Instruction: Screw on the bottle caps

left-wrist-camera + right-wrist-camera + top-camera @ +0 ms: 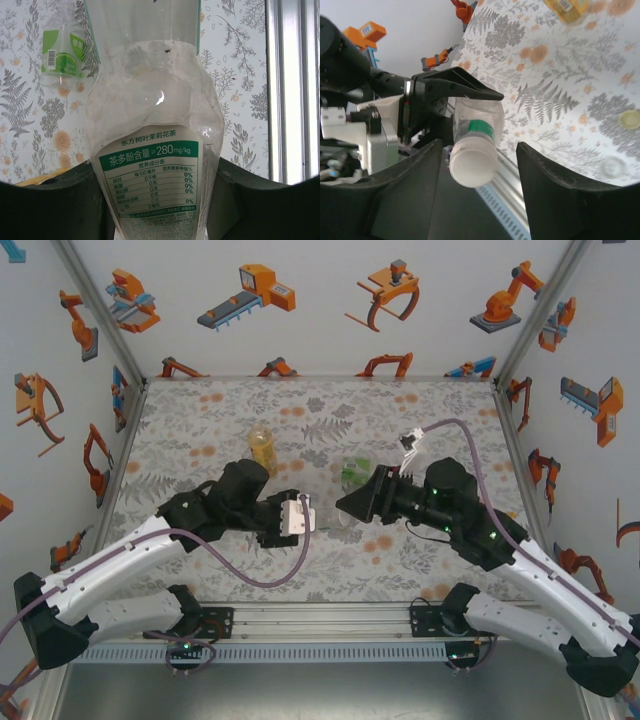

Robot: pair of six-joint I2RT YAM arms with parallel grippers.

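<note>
So the right wrist cam gives the best look: the white cap (pixel 472 164) sits on the neck of the clear bottle (pixel 476 116), facing the lens. The right gripper (pixel 479 150) is spread wide around it, one finger on each side. There's a visible gap on the right; on the left it's very close and I can't tell if it touches.

That same view shows the left gripper (pixel 454 102) from the side, its dark finger lying across the bottle's body. The left wrist cam shows what that one doesn't: the bottle is pinched between both fingers down by its green printed label and runs away from the camera.

From the top cam the two grippers meet nose to nose mid-table, and the clear bottle is barely readable between them.

Other stuff: a yellow bottle (pixel 262 445) stands further back on the floral table (pixel 200 410), and a green-labelled bottle (pixel 61 50) lies beyond the held one. A loose pale yellow cap (pixel 630 119) sits on the table off to the side, well apart from both grippers.
</note>
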